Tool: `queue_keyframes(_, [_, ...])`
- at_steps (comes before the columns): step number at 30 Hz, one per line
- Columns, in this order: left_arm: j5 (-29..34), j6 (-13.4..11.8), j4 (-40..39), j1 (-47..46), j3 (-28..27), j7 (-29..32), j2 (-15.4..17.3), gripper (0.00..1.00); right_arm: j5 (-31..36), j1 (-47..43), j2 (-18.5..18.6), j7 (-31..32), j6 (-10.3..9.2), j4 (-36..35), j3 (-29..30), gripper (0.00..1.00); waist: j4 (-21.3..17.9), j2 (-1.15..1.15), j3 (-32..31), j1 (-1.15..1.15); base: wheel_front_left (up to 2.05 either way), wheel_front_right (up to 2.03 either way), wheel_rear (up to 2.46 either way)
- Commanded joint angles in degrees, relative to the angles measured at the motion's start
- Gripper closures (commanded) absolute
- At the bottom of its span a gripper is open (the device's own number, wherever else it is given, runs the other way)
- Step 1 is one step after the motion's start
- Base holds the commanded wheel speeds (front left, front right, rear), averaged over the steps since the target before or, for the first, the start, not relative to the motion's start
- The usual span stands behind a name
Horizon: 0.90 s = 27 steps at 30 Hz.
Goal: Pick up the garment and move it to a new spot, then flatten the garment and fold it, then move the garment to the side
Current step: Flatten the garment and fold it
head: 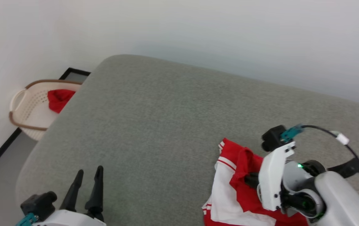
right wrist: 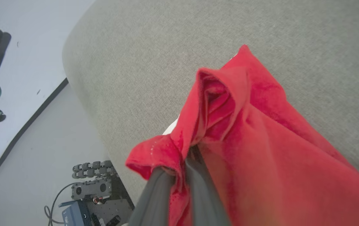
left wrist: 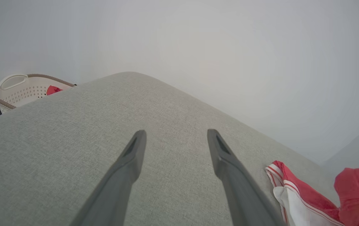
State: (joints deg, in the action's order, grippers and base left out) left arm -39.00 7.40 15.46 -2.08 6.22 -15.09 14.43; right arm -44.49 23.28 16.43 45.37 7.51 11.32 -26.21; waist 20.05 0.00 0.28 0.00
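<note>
R arm: pale forearm at lower right of head view, wrist bent so the fingers point left into the cloth.
R gripper (right wrist: pixel 188 157): fingers pressed together, pinching a bunched red fold of the garment (head: pixel 229 194).
L arm: low at lower left, fingers pointing up the view over bare grey cushion (head: pixel 166 110).
L gripper (head: pixel 89 172): fingers spread wide, nothing btwn them.
Garment: crumpled on near-right part of cushion, white sleeve & striped trim showing; well apart from L gripper.
Bkgd: pale basket (head: pixel 25 106) on floor by cushion's far-left corner, red cloth (head: pixel 59 98) inside.
</note>
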Motion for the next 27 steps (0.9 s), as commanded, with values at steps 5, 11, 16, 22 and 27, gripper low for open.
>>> queue_keyframes(5, [-0.5, 0.1, 0.3, -1.0, 0.1, 0.0, -0.5, 0.0, 3.5, 3.2, -0.7, -2.7, -0.05, 5.4, -4.4, 1.0, 1.8, 0.0, 0.6, 0.0, 0.0, 0.0, 0.0])
queue_keyframes(11, [-0.8, 0.1, 0.4, -1.2, -0.3, 0.0, -0.8, 0.0, 7.4, 6.8, -1.7, -6.5, -0.05, 11.2, -10.9, 1.0, 1.3, 0.0, 1.1, 0.0, 0.0, 0.0, 0.0])
queue_keyframes(16, [-0.9, 0.1, 0.3, -1.6, -0.3, 0.0, -0.8, 0.0, 6.7, 9.5, -2.9, -9.5, -0.05, 14.3, -14.8, 0.9, 0.2, 0.0, 1.4, 0.0, 0.0, 0.0, 0.0])
queue_keyframes(22, [-0.8, 0.1, 0.2, -1.3, -0.9, 0.0, -0.4, 0.0, 3.9, 12.4, -2.8, -12.9, -0.05, 15.3, -18.2, 0.0, -2.0, 0.0, 1.1, 0.0, 0.0, 0.0, 0.0])
queue_keyframes(27, [-0.5, 0.1, 0.0, -0.6, -1.6, 0.0, 0.0, 0.0, 1.0, 13.6, -1.4, -15.4, -0.05, 13.4, -19.5, 0.0, -4.6, 0.0, 0.4, 0.0, 0.0, 0.0, 0.0])
